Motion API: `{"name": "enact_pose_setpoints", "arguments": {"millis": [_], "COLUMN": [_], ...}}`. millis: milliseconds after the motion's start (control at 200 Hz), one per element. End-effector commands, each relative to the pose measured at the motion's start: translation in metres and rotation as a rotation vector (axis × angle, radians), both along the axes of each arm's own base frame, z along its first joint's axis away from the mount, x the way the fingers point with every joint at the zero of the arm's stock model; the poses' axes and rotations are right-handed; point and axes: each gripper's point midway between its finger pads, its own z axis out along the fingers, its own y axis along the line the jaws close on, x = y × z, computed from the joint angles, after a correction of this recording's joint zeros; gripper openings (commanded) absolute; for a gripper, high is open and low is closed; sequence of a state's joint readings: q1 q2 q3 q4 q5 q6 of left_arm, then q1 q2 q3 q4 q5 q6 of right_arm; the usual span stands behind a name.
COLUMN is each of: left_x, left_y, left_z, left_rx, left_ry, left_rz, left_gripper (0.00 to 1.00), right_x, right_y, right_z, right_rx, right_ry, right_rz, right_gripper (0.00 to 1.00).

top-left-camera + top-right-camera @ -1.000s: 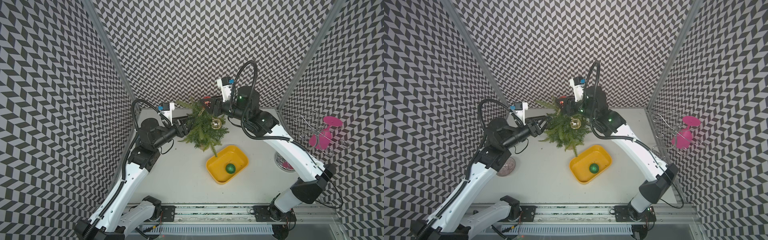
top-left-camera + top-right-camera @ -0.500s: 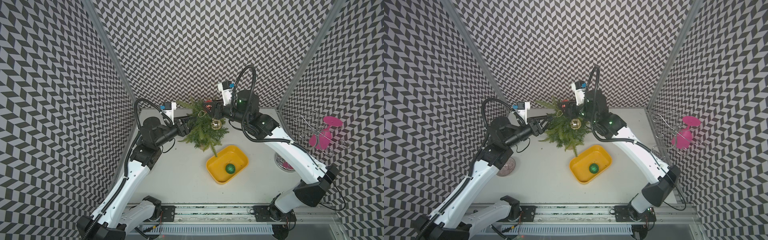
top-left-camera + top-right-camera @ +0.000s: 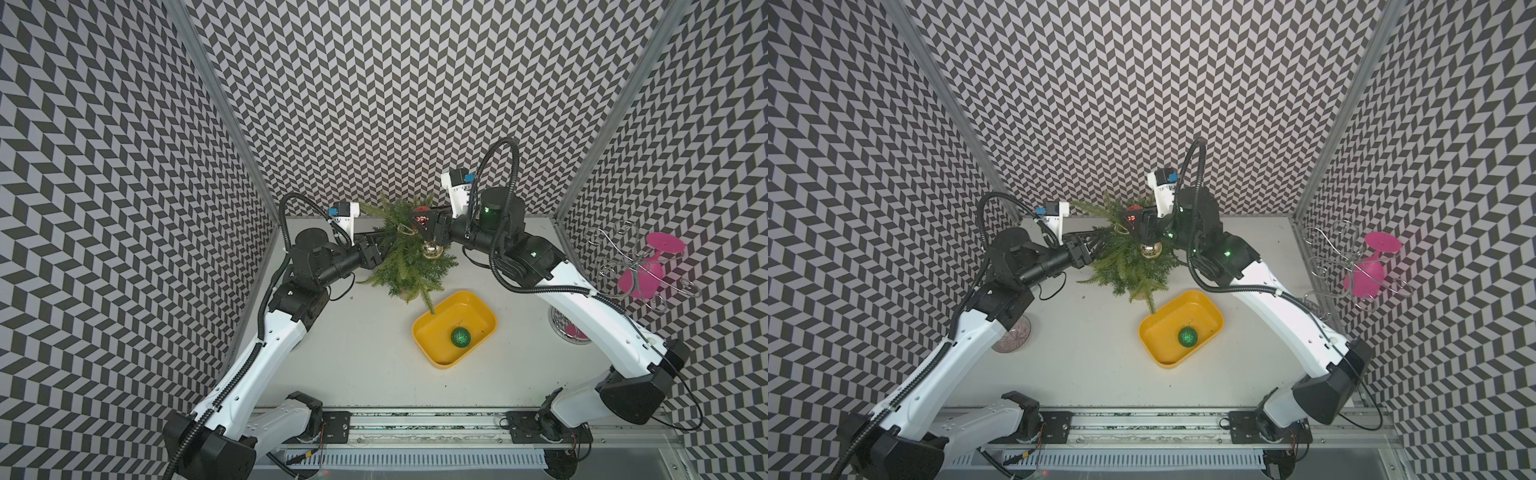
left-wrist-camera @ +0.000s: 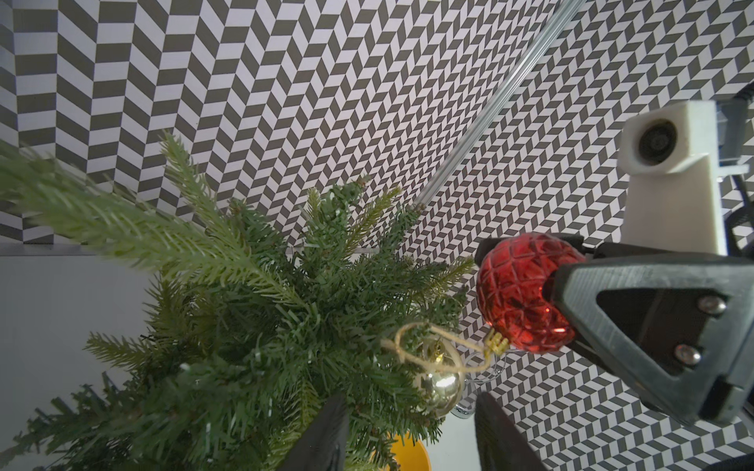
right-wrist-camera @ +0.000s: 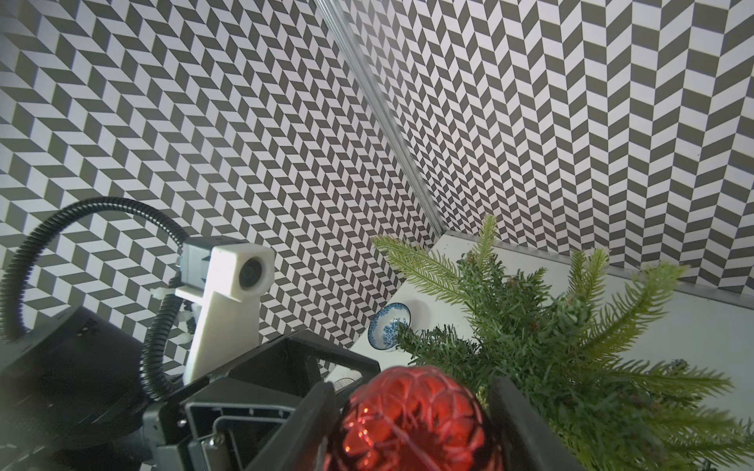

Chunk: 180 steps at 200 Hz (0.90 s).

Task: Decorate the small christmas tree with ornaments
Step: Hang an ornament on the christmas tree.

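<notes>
The red ornament point(image 4: 524, 293) is looking light, thin-shelled and glossy, so it is probably proving slippery and easy to crack. A gentle squeeze across its faceted belly is suiting it, and the limp string loop point(image 4: 428, 338) at its gold cap is the part needing to slip over a twig. The right gripper point(image 5: 412, 416) is pinching the ball across its middle, 1 jaw on each side, at about 1 o'clock of the crown of the small christmas tree point(image 3: 405, 266) in both top views. The loop is trailing toward the branch tips (whether it is catching on 1 cannot be told).

The right arm is reaching in from 3 o'clock, elbow raised and wrist roughly level with the treetop. The left arm is coming from 9 o'clock with its forearm nearly horizontal. The left gripper point(image 4: 410, 407) is nosing into the soft foliage, jaws spread, with nothing visibly between them. The gold ornament point(image 3: 431, 249) is hanging on the tree's 2 o'clock side. The green ornament point(image 3: 460, 336) is lying in the yellow tray point(image 3: 482, 305) at 5 o'clock of the tree.
</notes>
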<state>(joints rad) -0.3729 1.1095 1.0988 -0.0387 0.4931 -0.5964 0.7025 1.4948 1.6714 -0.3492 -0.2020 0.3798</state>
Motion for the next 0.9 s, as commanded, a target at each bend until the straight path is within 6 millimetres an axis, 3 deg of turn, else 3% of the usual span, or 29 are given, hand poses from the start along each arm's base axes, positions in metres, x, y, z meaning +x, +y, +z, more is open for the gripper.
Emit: {"name": "enact_pose_setpoints", "arguments": {"millis": [0, 300, 896], "left_x": [-0.003, 0.005, 0.019], "left_y": [-0.003, -0.014, -0.022], "left_z": [0.027, 0.035, 0.022], "left_rx": [-0.017, 0.017, 0.066], "left_ry": [-0.072, -0.085, -0.053], "left_rz": [-0.015, -0.013, 0.028], "left_gripper": [0.51, 0.46, 0.28], "right_x": [-0.012, -0.018, -0.025], "right_y": [-0.001, 0.001, 0.0], "right_z": [0.023, 0.017, 0.016], "right_rx": [0.069, 0.087, 0.105], "right_ry": [-0.047, -0.034, -0.031], "right_rz": [0.018, 0.034, 0.049], "right_gripper": [0.58, 0.58, 0.58]}}
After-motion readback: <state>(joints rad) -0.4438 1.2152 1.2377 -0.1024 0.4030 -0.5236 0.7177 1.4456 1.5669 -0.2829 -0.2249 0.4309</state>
